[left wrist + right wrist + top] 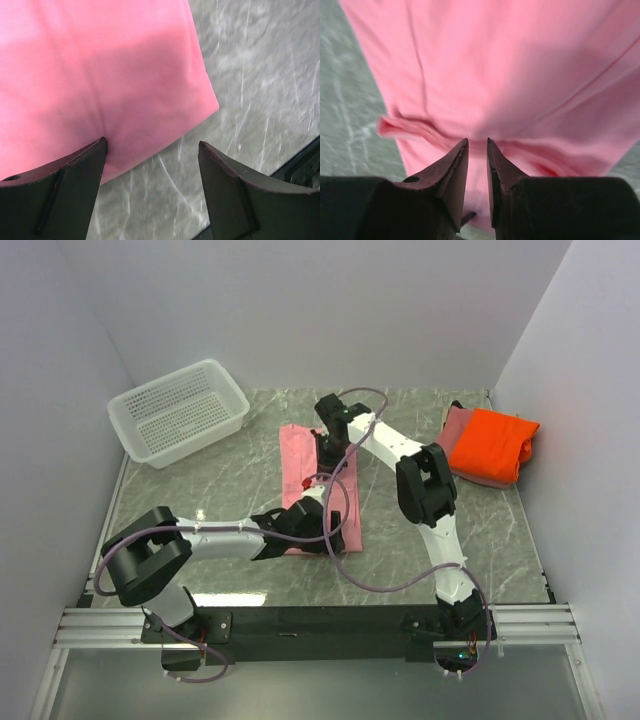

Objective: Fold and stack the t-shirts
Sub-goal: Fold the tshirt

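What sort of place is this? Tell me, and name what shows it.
Probably a robot test cell: plain white walls box in a marble-patterned table, two arms are bolted to a metal rail at its edge, and the props are a basket, a pink t-shirt and an orange t-shirt.

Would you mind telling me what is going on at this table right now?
Both arms are working on the pink shirt, which lies folded into a long strip in the middle. The left gripper is open at its near corner; the right gripper is almost closed over the middle of the strip, though whether it pinches cloth is unclear. The orange shirt already sits folded on the rose shirt at the far right. A white basket stands at the far left.
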{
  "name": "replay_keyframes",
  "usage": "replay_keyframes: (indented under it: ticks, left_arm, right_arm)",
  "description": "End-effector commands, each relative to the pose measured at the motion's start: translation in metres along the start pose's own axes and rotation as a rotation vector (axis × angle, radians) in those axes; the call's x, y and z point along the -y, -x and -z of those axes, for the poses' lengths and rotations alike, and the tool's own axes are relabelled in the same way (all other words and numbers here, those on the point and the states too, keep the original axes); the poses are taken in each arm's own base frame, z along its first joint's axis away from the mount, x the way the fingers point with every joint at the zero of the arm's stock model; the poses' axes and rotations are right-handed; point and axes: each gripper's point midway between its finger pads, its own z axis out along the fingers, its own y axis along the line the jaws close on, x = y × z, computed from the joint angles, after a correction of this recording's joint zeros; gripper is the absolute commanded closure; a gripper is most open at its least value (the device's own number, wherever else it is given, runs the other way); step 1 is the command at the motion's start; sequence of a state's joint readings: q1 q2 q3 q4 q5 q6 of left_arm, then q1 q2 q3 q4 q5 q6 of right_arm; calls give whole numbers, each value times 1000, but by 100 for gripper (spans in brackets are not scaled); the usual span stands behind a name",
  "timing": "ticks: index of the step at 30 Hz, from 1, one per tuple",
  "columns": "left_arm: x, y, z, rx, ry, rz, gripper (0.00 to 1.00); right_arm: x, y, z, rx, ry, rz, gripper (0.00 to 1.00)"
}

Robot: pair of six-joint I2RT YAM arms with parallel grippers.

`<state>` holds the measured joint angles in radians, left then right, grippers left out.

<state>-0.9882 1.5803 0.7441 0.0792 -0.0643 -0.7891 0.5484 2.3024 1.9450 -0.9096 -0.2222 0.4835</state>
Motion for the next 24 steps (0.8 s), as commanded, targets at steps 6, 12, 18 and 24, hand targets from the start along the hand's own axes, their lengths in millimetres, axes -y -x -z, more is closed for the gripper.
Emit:
replay_keyframes:
  ticks: [6, 12, 18, 24]
  left_arm:
    - [19, 7, 36, -59, 49, -48, 19]
    - [45, 63, 78, 91, 41, -33, 16]
    - [43, 105, 106, 177, 74, 48, 12]
    - [-16, 123, 121, 226, 140, 248, 12]
  right_arm:
    - [-8, 82, 74, 283, 106, -57, 62]
    - [13, 100, 144, 385, 107, -42, 57]
    - [33, 55, 176, 374, 39, 24, 57]
    - [60, -28, 168, 319, 43, -12, 57]
